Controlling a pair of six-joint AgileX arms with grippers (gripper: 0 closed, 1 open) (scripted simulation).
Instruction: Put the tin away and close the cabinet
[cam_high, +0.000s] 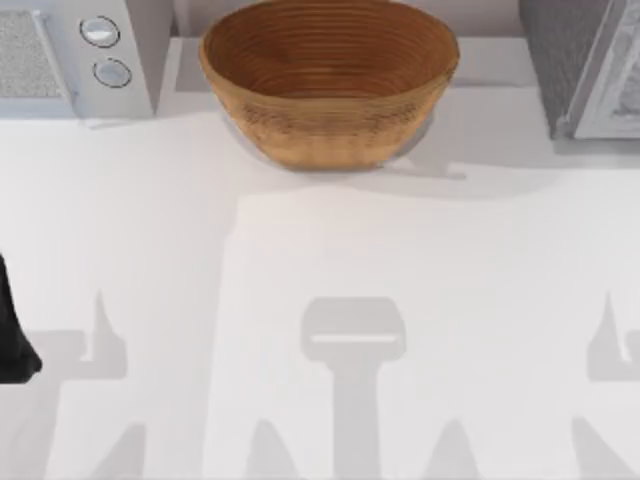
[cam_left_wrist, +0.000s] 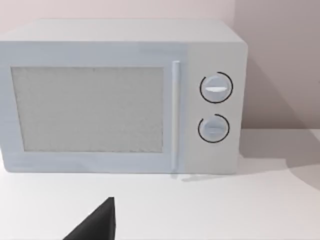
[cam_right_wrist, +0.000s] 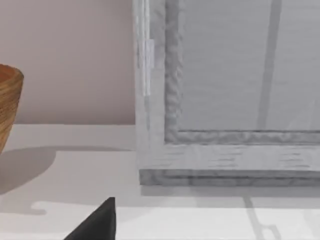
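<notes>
Now left arm (cam_high: 15, 335) parked at table (cam_high: 320, 300) left edge.

Your left arm (cam_high: 14, 330) sits at the table's left edge, seen from above as a dark mass low on that side. In each wrist view you see one dark fingertip, left (cam_left_wrist: 97, 223) and right (cam_right_wrist: 97, 223), pointing up from the lower edge.

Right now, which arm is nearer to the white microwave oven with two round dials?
Left. My left arm is at the table's left edge, on the side of the white microwave oven. My right arm faces the grey cabinet on the right.
</notes>
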